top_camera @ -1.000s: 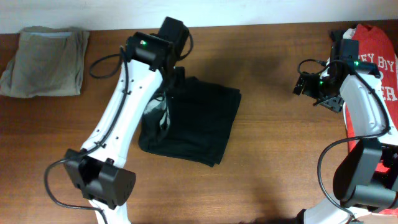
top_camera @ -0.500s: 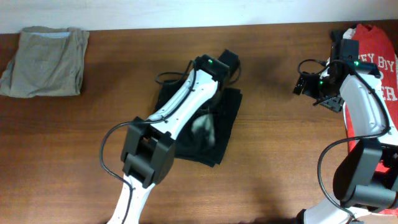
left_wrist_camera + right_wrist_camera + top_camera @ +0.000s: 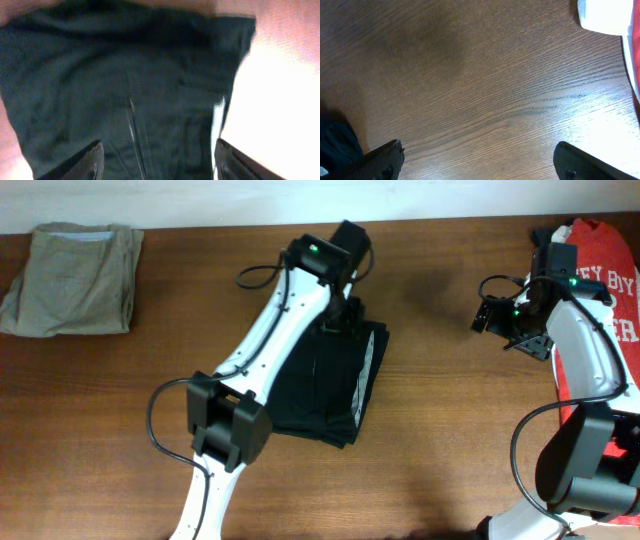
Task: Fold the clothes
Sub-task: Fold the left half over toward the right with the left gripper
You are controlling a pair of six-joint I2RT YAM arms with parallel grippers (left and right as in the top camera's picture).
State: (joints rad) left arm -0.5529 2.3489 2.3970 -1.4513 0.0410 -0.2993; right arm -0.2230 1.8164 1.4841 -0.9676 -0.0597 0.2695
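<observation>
The black garment (image 3: pixel 320 395) lies folded in a rough rectangle at the table's middle, a seam running down it (image 3: pixel 135 125). My left gripper (image 3: pixel 340 315) hovers over its far right corner. Its jaws are open (image 3: pixel 160 165), with the cloth lying flat below them and nothing pinched. At the table's right edge lies a red T-shirt (image 3: pixel 600 280) with white letters. Left of that shirt, my right gripper (image 3: pixel 490 315) stands open over bare wood (image 3: pixel 480 160). A grey-khaki garment (image 3: pixel 72 278) sits folded at the far left corner.
The table is dark brown wood (image 3: pixel 450 420). My left arm (image 3: pixel 265 340) stretches across the black garment's left side. A strip of the red shirt (image 3: pixel 635 55) shows at the right border of the right wrist view.
My left arm swung from the black garment's left side over to its far right corner, and its jaws went from shut to open, letting the cloth go. The right arm stayed still.
</observation>
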